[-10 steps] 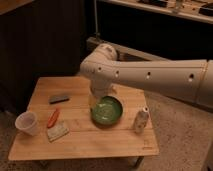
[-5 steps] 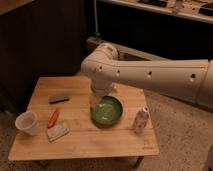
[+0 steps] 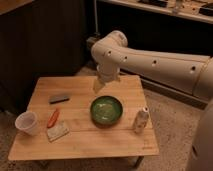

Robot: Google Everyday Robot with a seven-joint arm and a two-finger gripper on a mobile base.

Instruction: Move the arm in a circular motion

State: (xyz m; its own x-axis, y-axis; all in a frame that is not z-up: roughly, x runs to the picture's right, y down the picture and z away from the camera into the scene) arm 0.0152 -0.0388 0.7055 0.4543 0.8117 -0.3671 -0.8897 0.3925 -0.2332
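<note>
Since nothing needs grasping, the arm (image 3: 150, 62) is rigid, heavy, self-driven; gripper (image 3: 99, 85) hangs above the table (image 3: 80, 142) just behind the green bowl (image 3: 106, 110), grip state: can't tell.

The wooden table (image 3: 120, 142) under the gripper (image 3: 99, 86) bears a green bowl (image 3: 106, 110) nearest it, a white bottle (image 3: 142, 120) past the bowl, and a dark block (image 3: 59, 99), orange stick (image 3: 53, 118), white pad (image 3: 57, 132) and clear cup (image 3: 26, 122) on the opposite side.

desk (image 3: 125, 140): wooden
bowl (image 3: 106, 109): green, centre
cup (image 3: 26, 122): near left
bottle (image 3: 142, 120): right of bowl
dark block (image 3: 59, 98): far left
</note>
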